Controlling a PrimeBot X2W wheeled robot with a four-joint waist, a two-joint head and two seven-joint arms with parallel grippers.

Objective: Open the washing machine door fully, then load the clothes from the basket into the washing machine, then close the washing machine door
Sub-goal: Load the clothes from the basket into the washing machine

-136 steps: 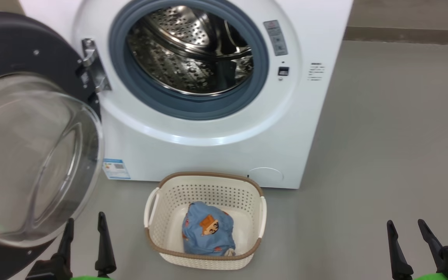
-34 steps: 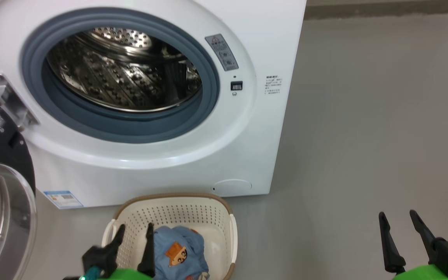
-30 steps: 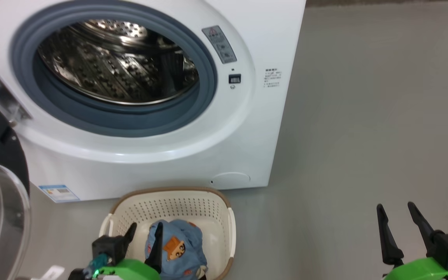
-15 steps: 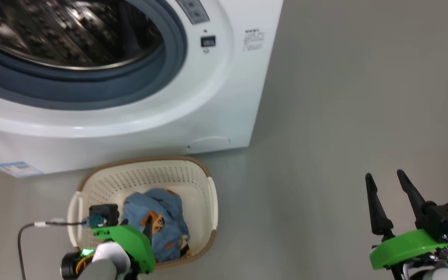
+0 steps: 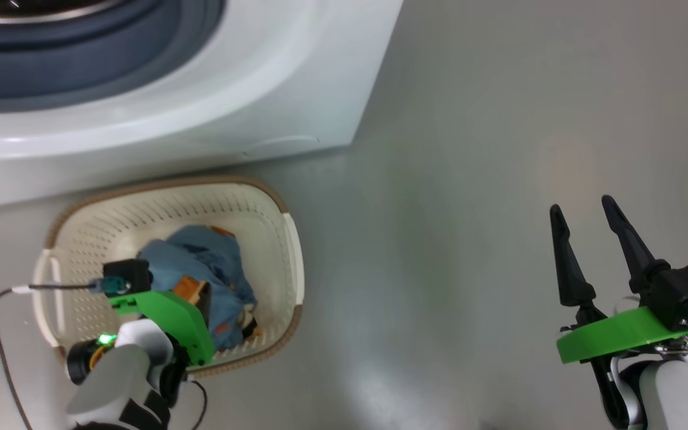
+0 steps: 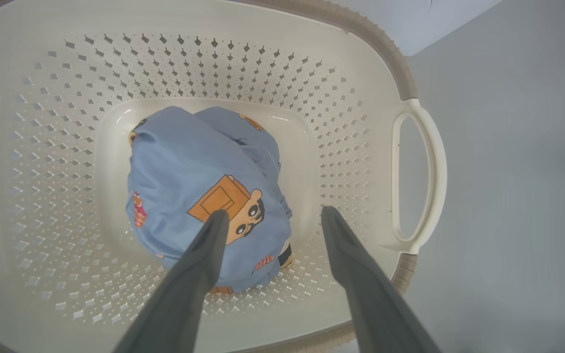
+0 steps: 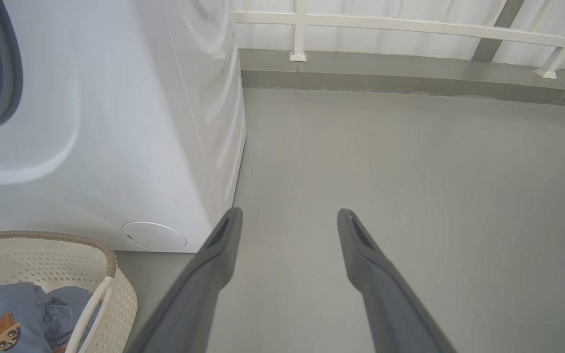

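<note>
Head view: clothes (image 5: 200, 254) bundled in the basket (image 5: 141, 215) before the washing machine (image 5: 200, 113); right gripper (image 5: 581, 203) spread, well apart from them. Left wrist view: left gripper (image 6: 271, 213) spread above the bundle's edge, one finger over it. Right wrist view: basket lower left of the parted fingers

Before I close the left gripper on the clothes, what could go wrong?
1. The open left gripper sits off-centre: one finger is over the clothes, the other over bare basket floor, so it may pinch only a fold and slip.
2. That outer finger is near the perforated wall; it could snag and drag the basket.
</note>
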